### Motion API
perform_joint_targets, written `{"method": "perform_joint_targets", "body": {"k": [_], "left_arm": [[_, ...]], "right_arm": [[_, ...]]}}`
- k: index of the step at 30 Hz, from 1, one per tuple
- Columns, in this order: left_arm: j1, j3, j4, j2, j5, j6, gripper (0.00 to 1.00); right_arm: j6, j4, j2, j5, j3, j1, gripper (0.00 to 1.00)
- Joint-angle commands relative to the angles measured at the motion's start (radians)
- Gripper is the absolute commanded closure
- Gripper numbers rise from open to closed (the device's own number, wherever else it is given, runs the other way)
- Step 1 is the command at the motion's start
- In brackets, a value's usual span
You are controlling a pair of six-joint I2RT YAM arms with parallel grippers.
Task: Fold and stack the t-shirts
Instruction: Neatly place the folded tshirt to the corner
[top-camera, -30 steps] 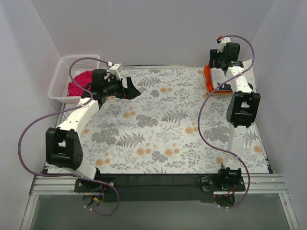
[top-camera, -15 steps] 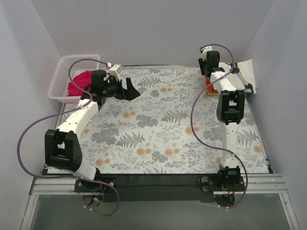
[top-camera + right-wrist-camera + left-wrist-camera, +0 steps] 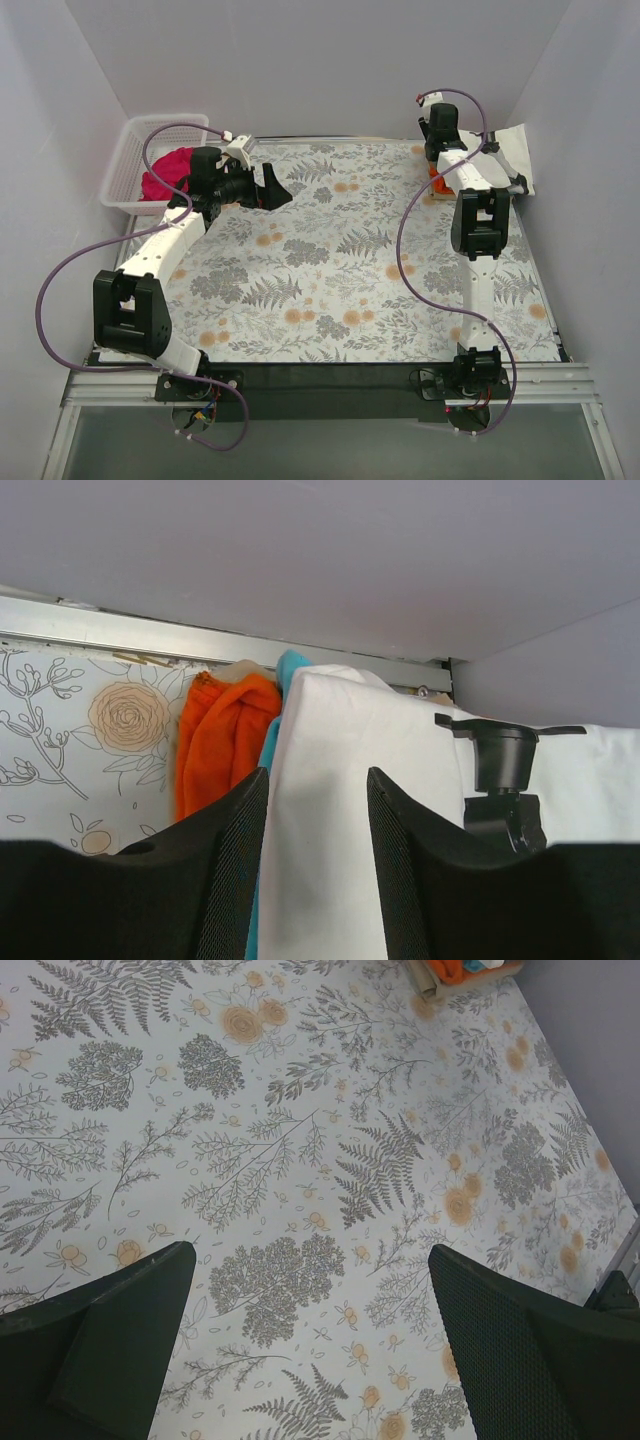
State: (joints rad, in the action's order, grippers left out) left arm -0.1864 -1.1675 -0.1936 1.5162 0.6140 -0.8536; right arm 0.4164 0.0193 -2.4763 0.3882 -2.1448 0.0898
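Plain pale walls (image 3: 300, 60) close in the table on three sides, and a floral table covering (image 3: 330, 260) of grey ferns and orange blooms lies flat across it, its middle showing only the pattern. A white mesh basket (image 3: 120, 175) sits at the far left corner with the magenta t-shirt (image 3: 160, 178) bunched inside.

The other four shirts, with a tan one at the bottom, are at the far right corner. The orange t-shirt (image 3: 215, 740) and the teal t-shirt (image 3: 290, 668) lie pressed together by the back rail. The off-white t-shirt (image 3: 340, 720) lies against them on the right – in the top view it spreads toward the side wall.

The right gripper (image 3: 317, 780) is at that pile, jaws partway apart with off-white cloth in the gap; I cannot tell whether they pinch it. The left gripper (image 3: 308, 1290) hangs over bare covering near the basket, jaws spread wide and holding nothing.

By my reading the job is roughly midway: tan, orange and teal look put by, the off-white shirt is the one in hand and not neatly squared – and the magenta one waits unfolded.
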Motion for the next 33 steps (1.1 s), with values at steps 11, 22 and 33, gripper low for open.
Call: {"method": "perform_joint_targets", "body": {"k": [11,22,33], "left_arm": [[0.005,0.026,0.019,-0.045,0.016,0.010,0.03],[0.005,0.025,0.019,-0.034,0.023,0.002,0.03],[0.005,0.026,0.022,-0.030,0.030,-0.007,0.03]], "right_arm": [[0.035,-0.068,-0.026,0.018,-0.009,-0.005,0.55],[0.051,-0.071,-0.049,0.037,-0.024,-0.012,0.76],[0.024,-0.068,0.008,0.003,0.022,0.001,0.99]]}}
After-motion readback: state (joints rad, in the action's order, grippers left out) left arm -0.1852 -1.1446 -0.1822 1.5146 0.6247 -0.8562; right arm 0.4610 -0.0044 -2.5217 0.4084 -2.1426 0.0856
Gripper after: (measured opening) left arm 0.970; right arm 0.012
